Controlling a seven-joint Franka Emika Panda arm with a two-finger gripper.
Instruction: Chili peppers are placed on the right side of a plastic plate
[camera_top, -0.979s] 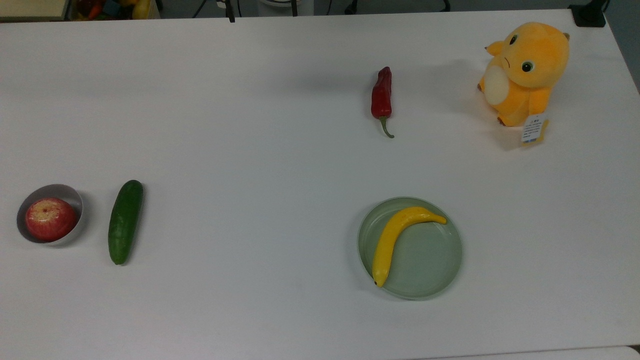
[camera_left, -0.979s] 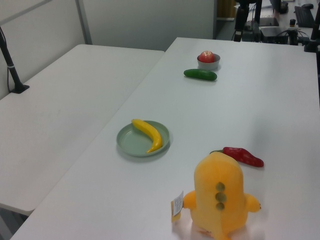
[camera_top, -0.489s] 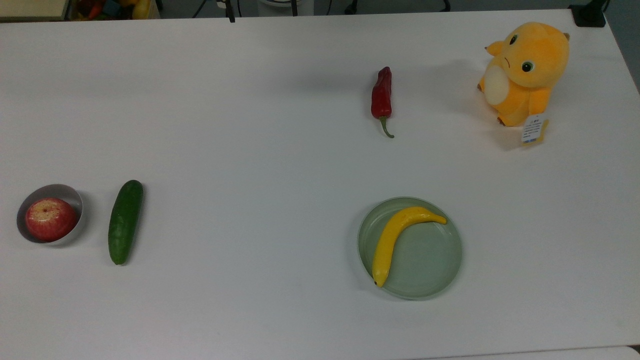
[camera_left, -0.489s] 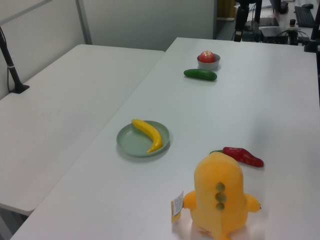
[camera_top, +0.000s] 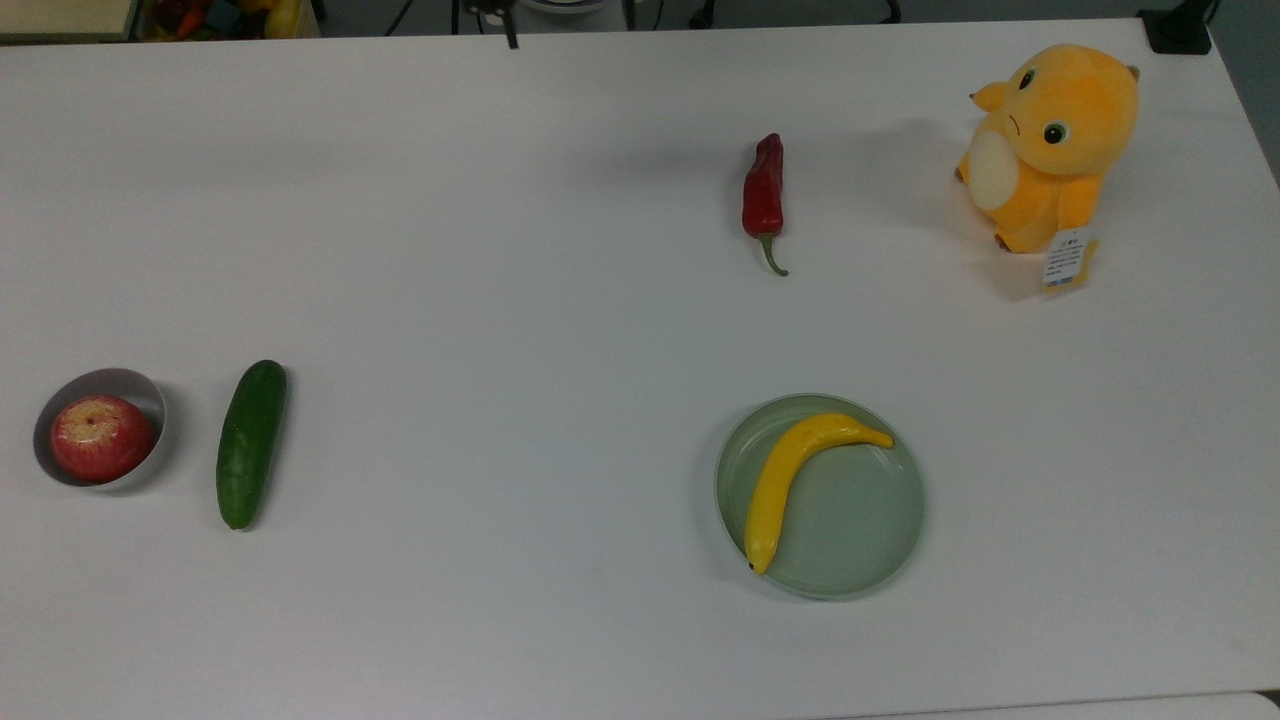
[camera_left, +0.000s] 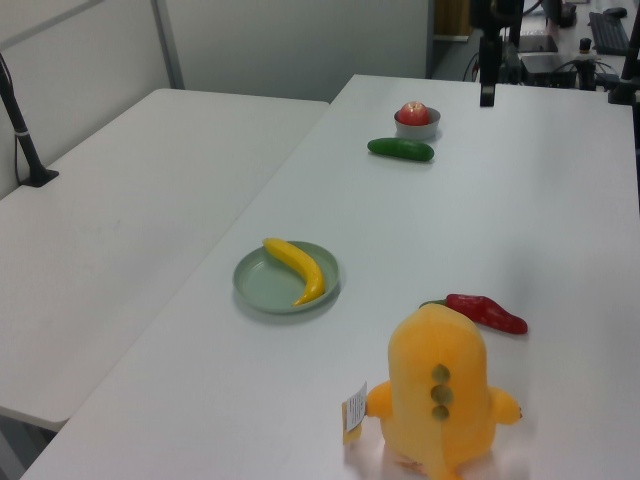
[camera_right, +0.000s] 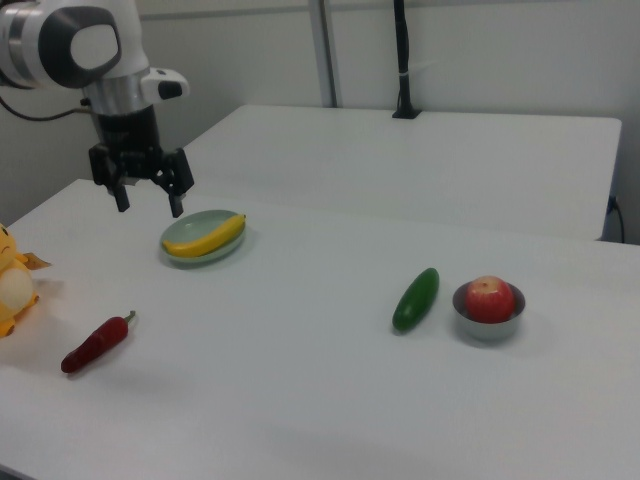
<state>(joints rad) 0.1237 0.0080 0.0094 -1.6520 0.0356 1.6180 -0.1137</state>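
Observation:
The red chili pepper (camera_top: 763, 190) with its green stem lies on the white table, well apart from the plate; it also lies behind the plush toy in the left view (camera_left: 487, 312) and at the right view's lower left (camera_right: 95, 345). The pale-green plastic plate (camera_top: 860, 530) holds a yellow banana (camera_top: 785, 480) across the top view's left half; the plate's other half is bare. My gripper (camera_right: 149, 206) hangs open and empty in the air, above and beyond the chili and just left of the plate (camera_right: 180, 256) in the right view. It also hangs at the left view's top (camera_left: 487, 95).
An orange plush toy (camera_top: 1045, 145) stands to the top view's right of the chili. A dark green cucumber (camera_top: 250, 443) and a small grey bowl (camera_top: 150, 400) holding a red apple (camera_top: 100, 437) sit at the top view's far left. A second white table (camera_left: 130, 200) adjoins.
The gripper has come further over the table: it now hangs lower in the left view's top and has shifted right along the top view's upper edge. The objects have not moved.

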